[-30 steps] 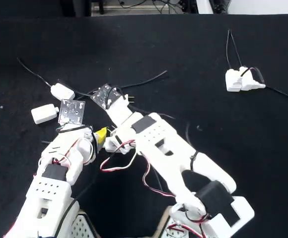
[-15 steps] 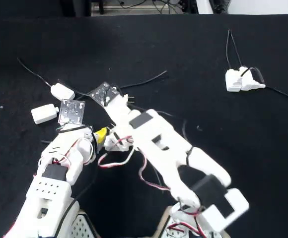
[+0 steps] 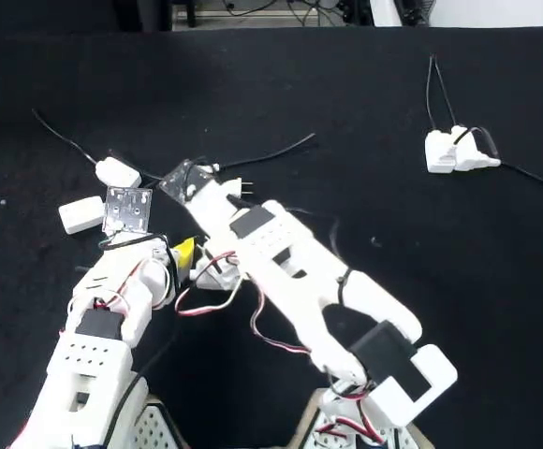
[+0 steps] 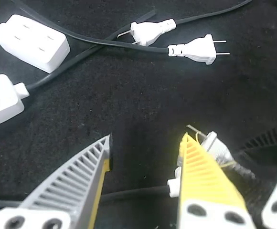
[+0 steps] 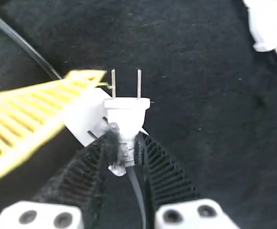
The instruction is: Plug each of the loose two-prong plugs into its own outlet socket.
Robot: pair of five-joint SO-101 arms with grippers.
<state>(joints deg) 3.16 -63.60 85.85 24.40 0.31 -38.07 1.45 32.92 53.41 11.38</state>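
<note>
the two-prong plug [image 5: 126, 112] in play is pinched at its neck by the right end effector [image 5: 124, 144]. its black ribbed fingers [image 5: 81, 176] are closed on the plug where the cord leaves the body, and the two prongs point away from the wrist over the black tabletop [image 3: 365, 94]. just beside it hangs the left end effector [image 4: 145, 140], spread open with nothing between its grey finger [image 4: 81, 176] and its yellow finger [image 4: 203, 176]; the yellow tip sits right against the held plug's side. beyond those open fingers two more plugs lie loose on the tabletop, a nearer plug [image 4: 198, 47] and a farther plug [image 4: 150, 32], close together with prongs pointing opposite ways and black cords trailing off. off to one side lie one white outlet block [image 4: 32, 43], slots showing, and a second outlet block [image 4: 0, 100] near it. well apart, toward the tabletop's far right, sits another white socket [image 3: 457, 150] with a cord looped at it; whether a plug is seated there i cannot tell.
</note>
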